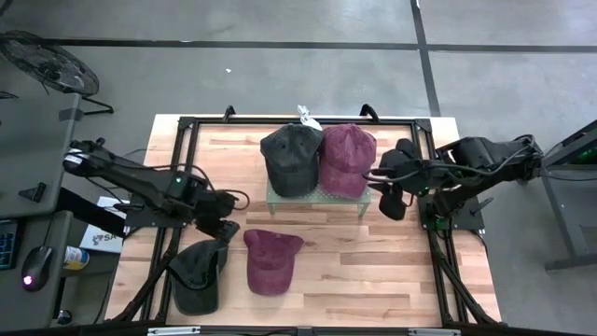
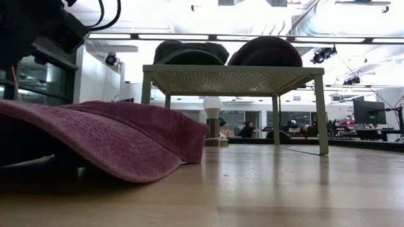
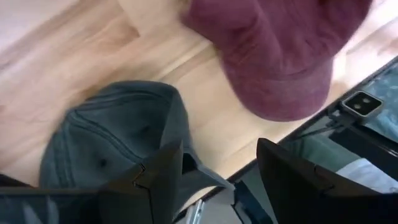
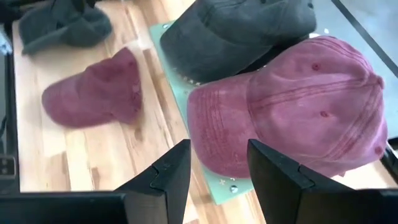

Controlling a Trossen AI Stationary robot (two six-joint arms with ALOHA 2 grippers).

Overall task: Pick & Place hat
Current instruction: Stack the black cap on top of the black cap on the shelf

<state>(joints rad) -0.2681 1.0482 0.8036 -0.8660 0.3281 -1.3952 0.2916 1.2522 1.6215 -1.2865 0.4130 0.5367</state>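
Two hats lie on the table near its front left: a dark grey hat (image 1: pixel 198 275) (image 3: pixel 112 143) and a maroon hat (image 1: pixel 270 259) (image 3: pixel 280 56) (image 2: pixel 95 139). My left gripper (image 1: pixel 224 230) (image 3: pixel 217 180) is open just above the grey hat's far right edge, pointing steeply down. A green mesh rack (image 1: pixel 359 198) (image 2: pixel 233 79) carries another dark grey hat (image 1: pixel 291 159) (image 4: pixel 242 31) and another maroon hat (image 1: pixel 347 159) (image 4: pixel 292 106). My right gripper (image 1: pixel 392 201) (image 4: pixel 217 177) is open in the air beside the rack's right end.
A black metal frame (image 1: pixel 182 140) runs along the table's edges. Bare wood (image 1: pixel 373 271) lies to the right of the maroon hat, in front of the rack.
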